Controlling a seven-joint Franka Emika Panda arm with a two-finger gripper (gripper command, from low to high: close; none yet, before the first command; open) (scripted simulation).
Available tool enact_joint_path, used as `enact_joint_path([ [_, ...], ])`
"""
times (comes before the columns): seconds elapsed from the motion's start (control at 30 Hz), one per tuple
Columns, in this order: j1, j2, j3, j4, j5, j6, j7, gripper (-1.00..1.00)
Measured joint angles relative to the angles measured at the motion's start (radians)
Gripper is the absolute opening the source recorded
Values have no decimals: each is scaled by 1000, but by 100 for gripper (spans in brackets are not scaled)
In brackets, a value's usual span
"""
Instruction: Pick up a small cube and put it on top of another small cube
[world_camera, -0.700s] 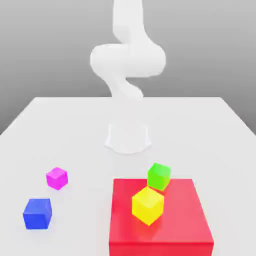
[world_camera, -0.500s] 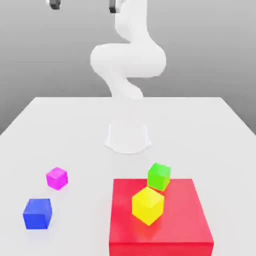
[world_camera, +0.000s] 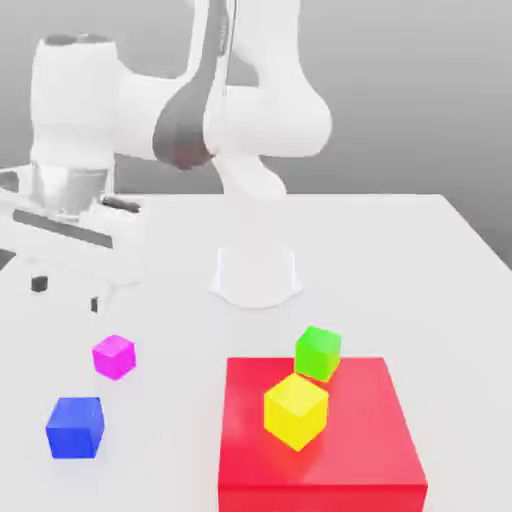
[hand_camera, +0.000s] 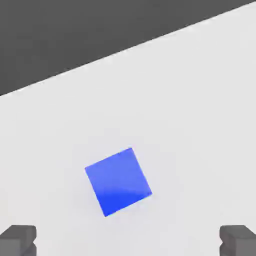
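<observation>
- On the tabletop (world_camera: 400, 260), toward the exterior view's left, the pink cube (world_camera: 114, 356) was seen resting flat and free, with the blue cube (world_camera: 75, 427) near it and closer to the camera, the two apart.
- Above that side, the end effector (world_camera: 66, 292) was seen with its fingers (world_camera: 39, 283) spread wide and nothing held between them; it was well clear of both cubes.
- From the hand view, the blue cube (hand_camera: 118, 181) was seen lying on bare tabletop, turned askew to the line between the two fingertips.
- The pink cube was judged rigid and light, a plain block with flat, smooth faces; a slip was thought possible only if the pads closed on corners.
- Two opposite side faces, taken at mid-height, were judged the best hold, with the wrist squared to the cube's edges first.
- The blue cube's flat top was judged only slightly wider than the pink cube, so a centred, level release was judged necessary.
- The red block (world_camera: 320, 430), with the yellow cube (world_camera: 296, 410) and green cube (world_camera: 318, 352), lay well apart.
</observation>
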Motion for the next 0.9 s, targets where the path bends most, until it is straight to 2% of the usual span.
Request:
enact_joint_path([
  [0.1, -18, 78, -56, -69, 53, 67, -59, 0],
  [0.23, -13, 194, -65, -100, 224, 159, -188, 0],
  [0.33, -89, 288, 53, -82, 380, 231, -297, 0],
  [0.43, -219, 379, 199, -64, 455, 305, -355, 0],
  [0.47, -255, 409, 236, -59, 465, 329, -367, 0],
  [0.5, -284, 434, 265, -55, 469, 351, -372, -100],
  [0.7, -301, 447, 280, -53, 466, 361, -371, -100],
  [0.77, -275, 418, 254, -57, 457, 338, -360, -100],
  [0.9, -197, 306, 147, -80, 338, 248, -267, -100],
])
